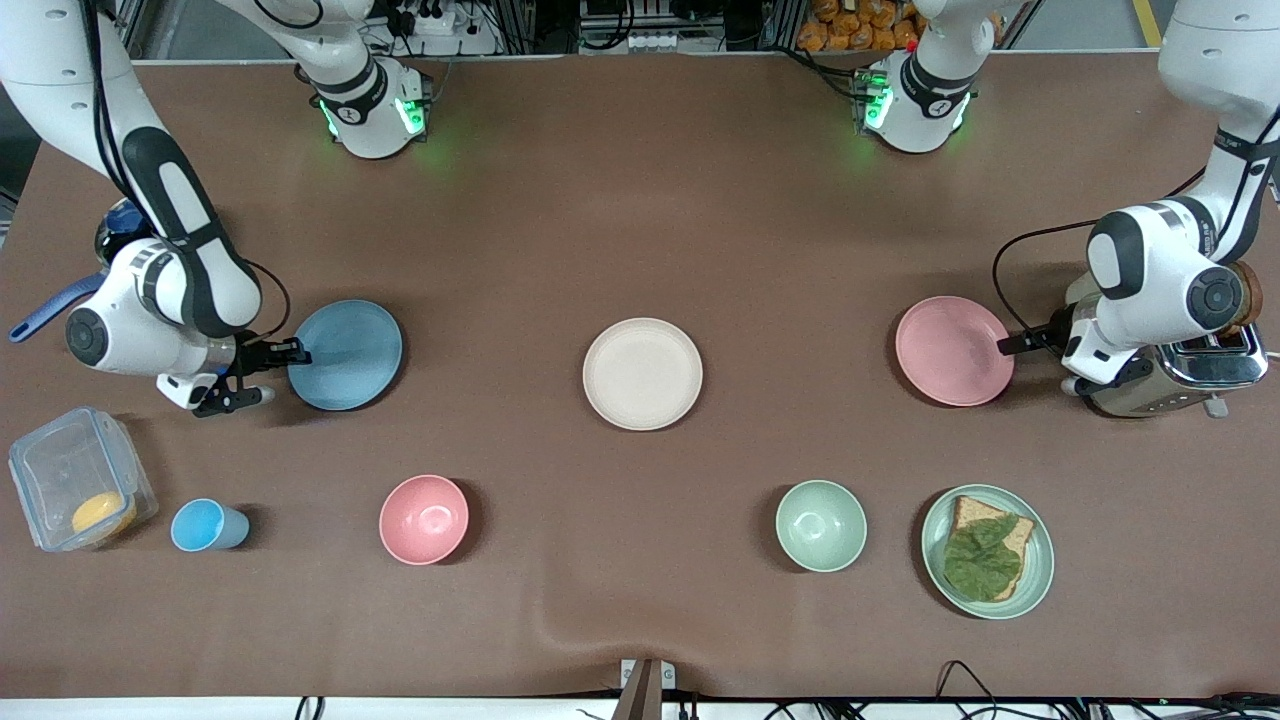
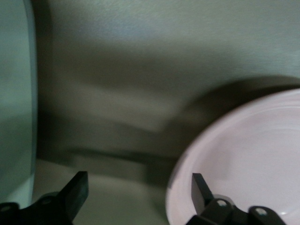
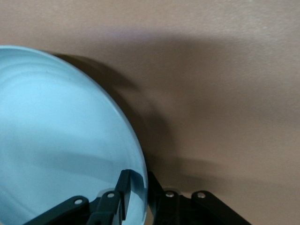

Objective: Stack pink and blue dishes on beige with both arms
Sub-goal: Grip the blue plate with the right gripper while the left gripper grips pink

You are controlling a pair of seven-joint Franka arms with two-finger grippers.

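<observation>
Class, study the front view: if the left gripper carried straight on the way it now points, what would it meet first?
The left gripper points at the pink plate, its open fingers already at the rim, so it would probably meet that plate first; exact height is unclear.

A brown table (image 1: 640, 200) is carrying a row of bystanders along the edge nearest the front camera. A clear lidded container (image 1: 75, 480) holding something orange is sitting at the right arm's end, with a small blue cup (image 1: 205, 525) lying just beside it. A deep pink bowl (image 1: 424, 519) is standing farther along, well apart from a pale green bowl (image 1: 821, 525). Near that, toward the left arm's end, a pale green plate (image 1: 1040, 560) is bearing a slice of bread (image 1: 968, 512) with a green leaf (image 1: 982, 560) lying on it. A shiny toaster (image 1: 1190, 375) is standing at the left arm's end.
</observation>
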